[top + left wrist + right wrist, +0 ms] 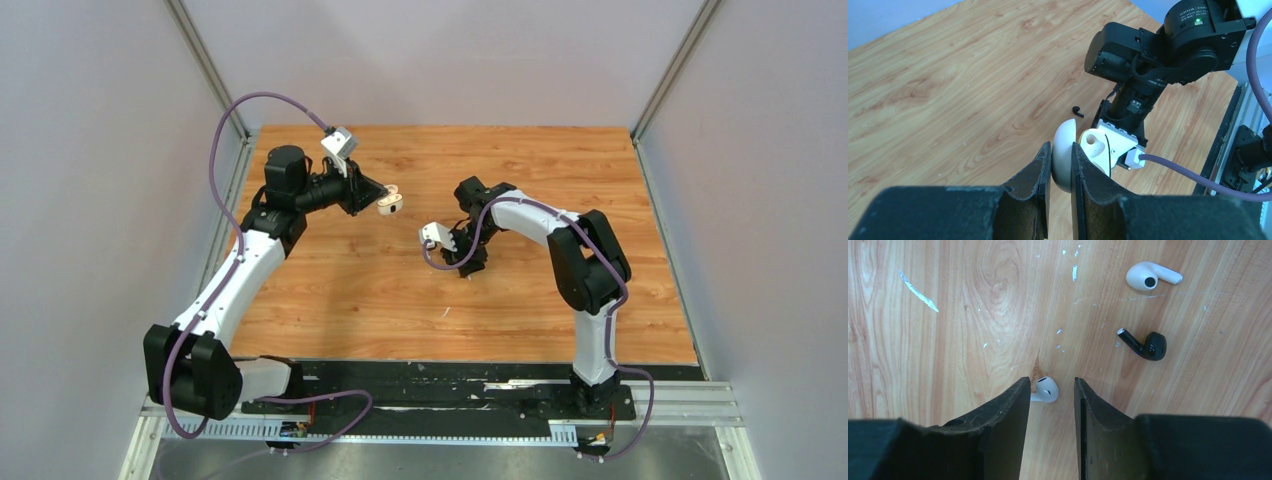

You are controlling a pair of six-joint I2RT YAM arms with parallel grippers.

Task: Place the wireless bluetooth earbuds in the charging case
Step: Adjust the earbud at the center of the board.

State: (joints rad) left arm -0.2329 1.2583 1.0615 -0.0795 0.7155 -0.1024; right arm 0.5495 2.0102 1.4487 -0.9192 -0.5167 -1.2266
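Note:
My left gripper (1062, 150) is shut on one half of the open white charging case (1064, 145) and holds it up in the air. The case's other half, with an earbud socket (1095, 145), faces the right arm. The case also shows in the top view (390, 202). My right gripper (1051, 382) is open and low over the table. A white earbud (1046, 389) lies between its fingertips, close to the left finger. A second white earbud (1150, 277) and a black earbud (1147, 344) lie beyond it to the right. A black earbud (1078, 111) shows in the left wrist view.
A pale sliver-like scrap (918, 291) lies on the wood at the left of the right wrist view. In the top view the same scrap (444, 314) lies toward the front edge. The right arm's wrist (1148, 55) hangs close in front of the held case.

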